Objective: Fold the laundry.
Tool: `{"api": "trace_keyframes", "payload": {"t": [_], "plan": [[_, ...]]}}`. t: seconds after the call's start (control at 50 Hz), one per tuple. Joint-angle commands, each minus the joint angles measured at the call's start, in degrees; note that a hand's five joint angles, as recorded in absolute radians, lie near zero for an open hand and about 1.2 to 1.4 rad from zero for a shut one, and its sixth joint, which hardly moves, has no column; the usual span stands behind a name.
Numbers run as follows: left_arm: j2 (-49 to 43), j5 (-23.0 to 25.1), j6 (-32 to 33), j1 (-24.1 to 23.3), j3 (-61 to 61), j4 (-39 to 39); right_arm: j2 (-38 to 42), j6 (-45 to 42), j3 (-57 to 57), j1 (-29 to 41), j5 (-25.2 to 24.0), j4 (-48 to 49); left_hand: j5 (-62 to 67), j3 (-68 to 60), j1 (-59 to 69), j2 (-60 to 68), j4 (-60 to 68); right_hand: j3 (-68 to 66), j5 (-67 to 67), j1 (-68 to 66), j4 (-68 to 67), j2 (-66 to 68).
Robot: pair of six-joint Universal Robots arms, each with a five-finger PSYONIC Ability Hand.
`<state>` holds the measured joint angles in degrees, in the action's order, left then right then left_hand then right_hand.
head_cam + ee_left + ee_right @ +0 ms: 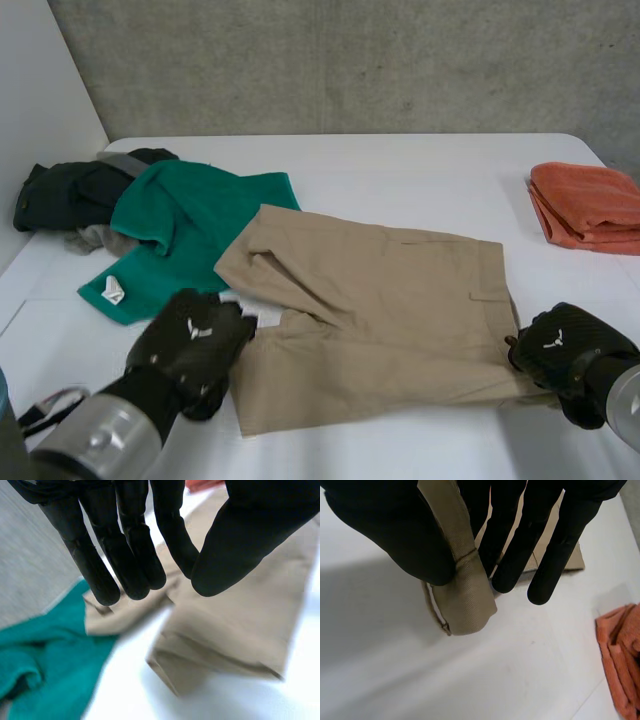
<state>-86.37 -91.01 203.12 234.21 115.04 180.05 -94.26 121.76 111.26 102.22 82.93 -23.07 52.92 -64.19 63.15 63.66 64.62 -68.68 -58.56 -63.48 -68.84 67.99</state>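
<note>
Tan shorts (380,310) lie spread flat in the middle of the white table (420,160). My left hand (190,345) hovers over their near left corner. Its fingers (130,545) are straight and the thumb is drawn close to them, with nothing between; the tan shorts (235,630) lie below the fingertips. My right hand (560,350) is at the near right corner. There its thumb (385,535) and fingers pinch a folded strip of the tan shorts (465,595), lifted a little off the table.
A green shirt (190,225) lies left of the shorts, partly under them. Dark clothes (70,190) are piled at the far left edge. A folded orange towel (590,205) sits at the right edge (622,655).
</note>
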Motion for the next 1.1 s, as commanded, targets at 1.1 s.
{"api": "trace_keyframes", "payload": {"t": [1.1], "plan": [[-1.5,-2.8,3.0,-3.9,2.6,0.4,4.3,-2.0,1.5,1.8,2.0,-3.3,17.1,-15.8,16.9,16.3,15.4,-11.3,-11.4,-16.5,-11.2,12.0]]}}
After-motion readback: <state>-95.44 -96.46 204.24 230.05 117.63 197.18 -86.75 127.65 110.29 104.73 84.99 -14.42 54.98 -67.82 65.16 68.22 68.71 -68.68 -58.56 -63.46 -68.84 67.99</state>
